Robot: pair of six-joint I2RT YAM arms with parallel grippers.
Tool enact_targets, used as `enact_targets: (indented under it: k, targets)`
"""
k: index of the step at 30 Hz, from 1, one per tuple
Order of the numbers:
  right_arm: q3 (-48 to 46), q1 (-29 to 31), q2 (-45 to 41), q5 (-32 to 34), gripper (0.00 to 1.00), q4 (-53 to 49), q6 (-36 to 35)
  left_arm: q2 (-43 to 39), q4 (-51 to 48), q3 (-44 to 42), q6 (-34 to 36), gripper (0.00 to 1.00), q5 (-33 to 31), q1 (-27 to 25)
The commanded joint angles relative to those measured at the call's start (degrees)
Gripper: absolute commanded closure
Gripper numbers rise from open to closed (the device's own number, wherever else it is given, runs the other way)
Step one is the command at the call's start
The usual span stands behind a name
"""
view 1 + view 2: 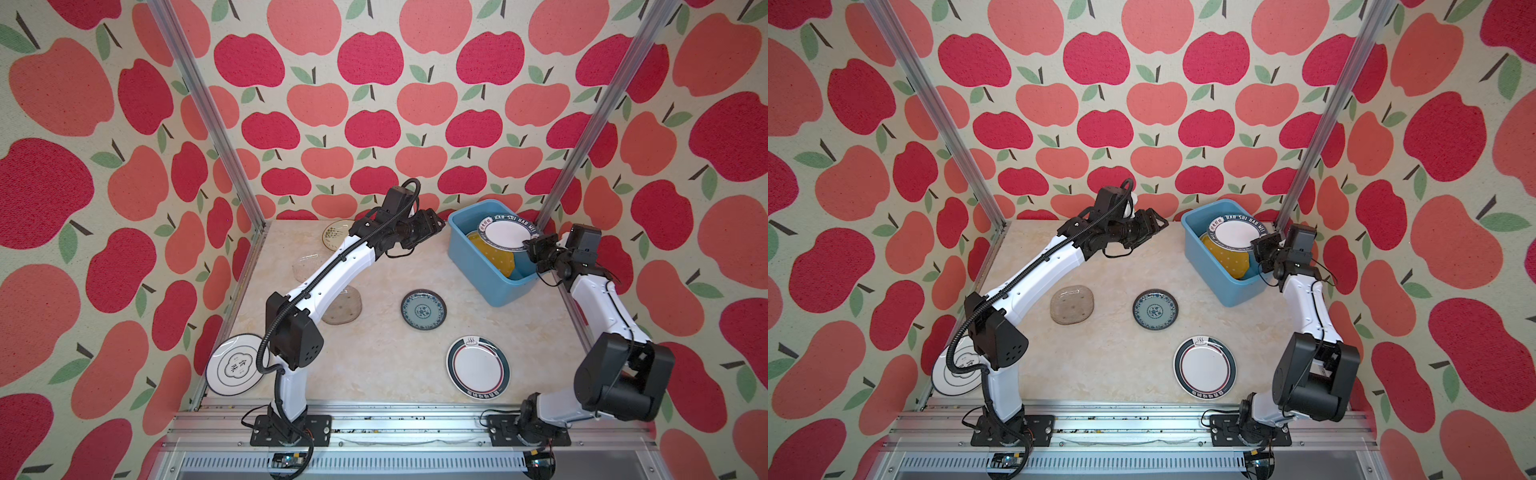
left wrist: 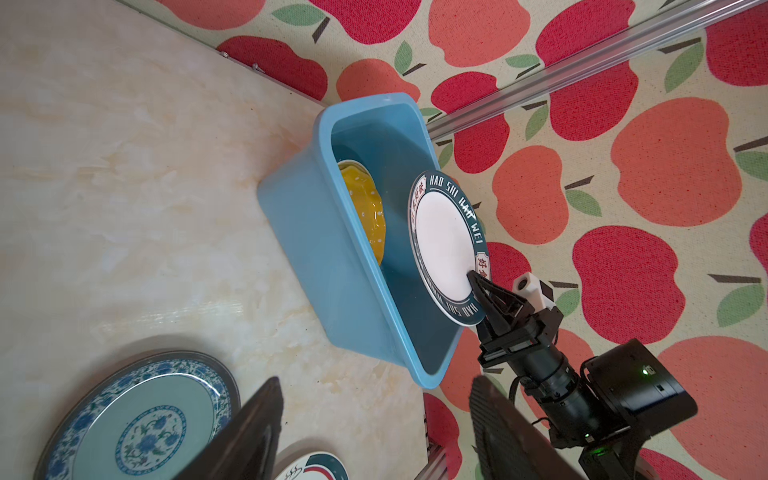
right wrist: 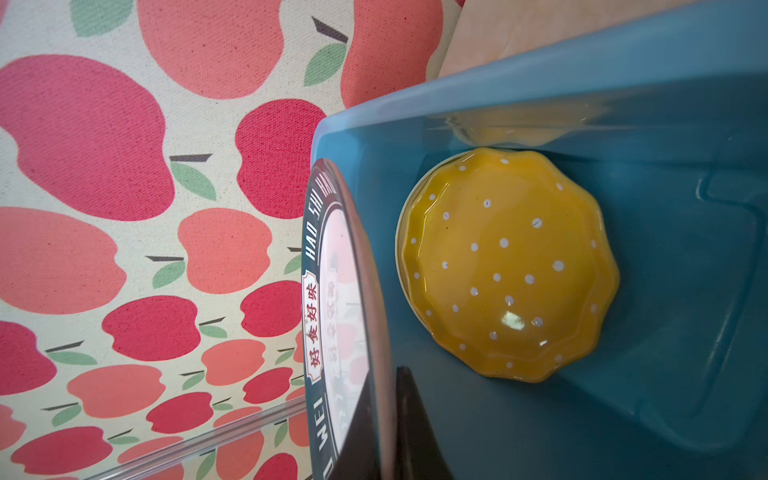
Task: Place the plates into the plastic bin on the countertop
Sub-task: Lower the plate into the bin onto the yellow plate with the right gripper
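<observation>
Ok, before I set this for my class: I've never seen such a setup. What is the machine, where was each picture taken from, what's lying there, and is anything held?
It is a robot with two arms bolted to a rail at the counter's front. Two pictures look down from above, nearly the same view. The other two are shot from the arms' wrists. The right tool is shut on a white plate, tilted over the blue bin, where a yellow dotted plate already lies. The left tool is open and empty. On the counter lie a blue plate, a rimmed plate and a glass plate, among others.
</observation>
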Motion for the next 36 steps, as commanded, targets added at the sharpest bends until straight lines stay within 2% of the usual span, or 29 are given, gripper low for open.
enact_targets:
  k: [1, 12, 21, 29, 36]
  targets:
    - [3.6, 0.0, 2.8, 3.3, 1.0, -1.5, -3.3, -3.5, -1.0, -3.2, 2.2, 0.26, -1.2, 0.8]
    - [8.8, 2.6, 11.8, 7.3, 1.0, -3.6, -11.1, -8.0, -0.3, -11.7, 1.3, 0.26, -1.3, 1.6]
    - [8.6, 5.9, 16.6, 9.9, 1.0, -2.5, -12.6, -8.2, -1.8, -12.6, 1.4, 0.26, -0.9, 2.2]
    - [9.8, 6.5, 20.2, 10.3, 1.0, -4.0, -14.9, -8.8, -2.0, -13.6, 1.2, 0.26, -1.0, 2.3]
    - [10.7, 6.6, 21.1, 12.7, 0.81, -8.1, -18.5, -8.9, -2.3, -13.7, 1.1, 0.26, -1.0, 2.7]
